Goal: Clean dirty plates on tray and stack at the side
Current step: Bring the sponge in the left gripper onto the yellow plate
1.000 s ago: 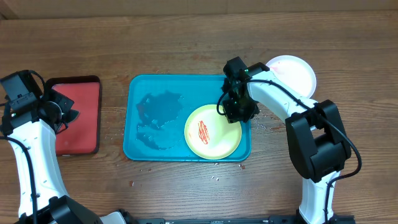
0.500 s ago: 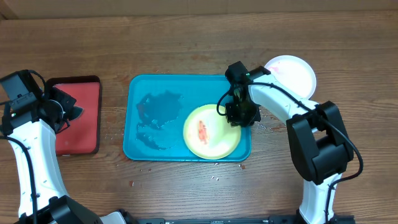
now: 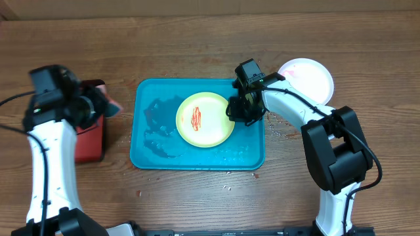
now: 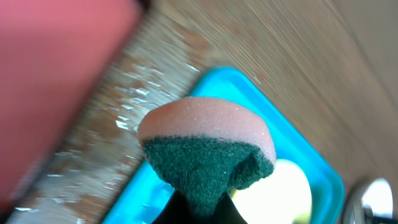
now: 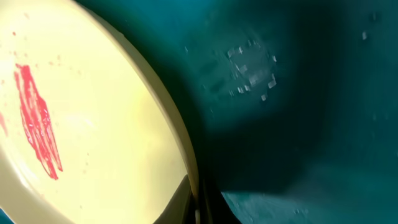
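Plate [image 3: 205, 119], yellow-green, red-smeared: right gripper [image 3: 235, 110] clamped on its rim; thin edge-hold may slip on wet tray [image 3: 147, 92]. Left gripper [image 3: 105, 105] clamped on sponge [image 4: 205, 149].

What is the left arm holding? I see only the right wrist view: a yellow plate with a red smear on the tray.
Observer: The left gripper holds a sponge, pink on top, green below.
Operator: Is it over the tray?
Observer: No, it is left of the tray, beside the red tray.
Operator: Are other plates on the tray?
Observer: No, only your yellow plate; a white plate lies on the table, right of the tray.
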Robot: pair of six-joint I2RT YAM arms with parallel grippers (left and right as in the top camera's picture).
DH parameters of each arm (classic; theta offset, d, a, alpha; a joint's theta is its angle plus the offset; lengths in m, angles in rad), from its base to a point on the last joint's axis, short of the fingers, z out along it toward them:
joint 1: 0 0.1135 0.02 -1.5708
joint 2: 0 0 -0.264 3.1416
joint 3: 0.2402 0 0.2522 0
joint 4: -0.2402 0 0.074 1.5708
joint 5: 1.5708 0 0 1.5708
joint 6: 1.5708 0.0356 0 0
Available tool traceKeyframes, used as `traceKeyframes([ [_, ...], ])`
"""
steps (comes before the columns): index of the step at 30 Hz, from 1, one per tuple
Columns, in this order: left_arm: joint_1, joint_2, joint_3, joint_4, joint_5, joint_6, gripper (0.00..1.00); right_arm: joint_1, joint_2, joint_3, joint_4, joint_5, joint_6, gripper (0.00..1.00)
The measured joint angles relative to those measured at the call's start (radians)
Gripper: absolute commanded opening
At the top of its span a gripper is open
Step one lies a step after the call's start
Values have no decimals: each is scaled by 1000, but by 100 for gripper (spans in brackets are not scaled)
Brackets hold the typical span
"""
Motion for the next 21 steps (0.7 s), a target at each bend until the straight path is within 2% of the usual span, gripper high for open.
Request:
traceKeyframes([
  [2, -72, 0, 0, 6, 4, 2, 4, 0, 2, -2, 26, 0, -10, 4],
  [4, -143, 2, 0, 11, 7, 4, 4, 0, 3, -3, 56, 2, -29, 15],
  [5, -183, 8, 0, 16, 12, 4, 4, 0, 4, -4, 74, 8, -35, 25],
  [6, -210, 14, 0, 20, 14, 5, 4, 0, 4, -4, 84, 15, -45, 27],
  [9, -284, 62, 0, 44, 16, 5, 4, 0, 5, -4, 91, 18, -52, 26],
  [14, -383, 182, 0, 109, 18, 4, 4, 0, 5, -4, 61, 19, -38, 4],
  [21, -486, 311, 0, 248, 18, 4, 4, 1, 5, -5, 58, 18, -29, 4],
])
